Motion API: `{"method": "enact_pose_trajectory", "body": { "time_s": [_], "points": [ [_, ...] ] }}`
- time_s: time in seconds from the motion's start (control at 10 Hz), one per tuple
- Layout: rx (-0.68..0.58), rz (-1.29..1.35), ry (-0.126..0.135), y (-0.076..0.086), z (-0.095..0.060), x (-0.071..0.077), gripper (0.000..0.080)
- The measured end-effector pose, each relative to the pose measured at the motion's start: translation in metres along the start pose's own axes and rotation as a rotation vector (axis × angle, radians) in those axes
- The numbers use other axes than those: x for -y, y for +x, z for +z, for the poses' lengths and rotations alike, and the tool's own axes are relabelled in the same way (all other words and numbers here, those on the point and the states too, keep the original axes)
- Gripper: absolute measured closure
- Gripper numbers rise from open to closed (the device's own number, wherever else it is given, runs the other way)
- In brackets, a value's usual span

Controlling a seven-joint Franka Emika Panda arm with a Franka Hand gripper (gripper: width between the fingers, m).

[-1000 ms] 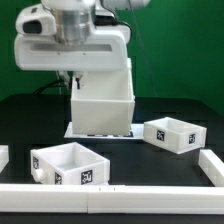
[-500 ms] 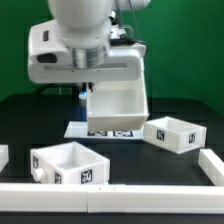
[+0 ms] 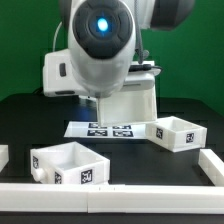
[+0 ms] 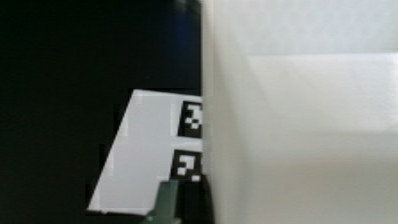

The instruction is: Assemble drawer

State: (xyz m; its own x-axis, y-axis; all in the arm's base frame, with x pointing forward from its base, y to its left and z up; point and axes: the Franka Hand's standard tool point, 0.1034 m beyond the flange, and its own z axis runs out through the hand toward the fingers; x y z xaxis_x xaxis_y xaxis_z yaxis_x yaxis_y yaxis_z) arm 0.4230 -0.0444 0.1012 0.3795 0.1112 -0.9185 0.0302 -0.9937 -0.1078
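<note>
Green backdrop, black table (image 3: 30,115), white rail (image 3: 120,196) along the front edge. In the exterior view the arm's wrist (image 3: 100,40) filled the centre and hid the fingers. Under it was the drawer housing (image 3: 132,105), open side toward the exterior camera, held above the marker board (image 3: 105,130) and toward the exterior view's right. The housing hung clear of the table. One open-top tray, the near tray (image 3: 68,165), stood by the rail. The second tray (image 3: 178,133) lay to the exterior view's right, close to the housing but apart from it.

Wrist view: the housing wall filled most of the frame, with the marker board beside it over black table. The gripper (image 4: 192,206) showed one dark finger (image 4: 166,202) against the wall's outer face. The other finger was hidden, so the jaws looked clamped on that wall.

Step, as judged: repositioning the housing, no tray fitted yet. The next move called for setting it down steady, letting go, then fetching a tray and lining it up with the opening.
</note>
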Motion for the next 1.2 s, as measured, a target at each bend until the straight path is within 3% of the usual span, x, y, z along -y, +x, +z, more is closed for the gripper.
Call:
{"method": "enact_pose_trajectory", "body": {
  "time_s": [0.2,0.3,0.8,1.2],
  "points": [
    [0.017,0.017,-0.010,0.012,-0.021,-0.008,0.0767],
    [0.014,0.009,-0.009,0.016,-0.025,-0.009,0.0767],
    [0.007,-0.020,-0.017,0.020,-0.025,-0.005,0.0767],
    [0.016,0.021,-0.018,0.039,-0.033,-0.010,0.0767]
  ]
}}
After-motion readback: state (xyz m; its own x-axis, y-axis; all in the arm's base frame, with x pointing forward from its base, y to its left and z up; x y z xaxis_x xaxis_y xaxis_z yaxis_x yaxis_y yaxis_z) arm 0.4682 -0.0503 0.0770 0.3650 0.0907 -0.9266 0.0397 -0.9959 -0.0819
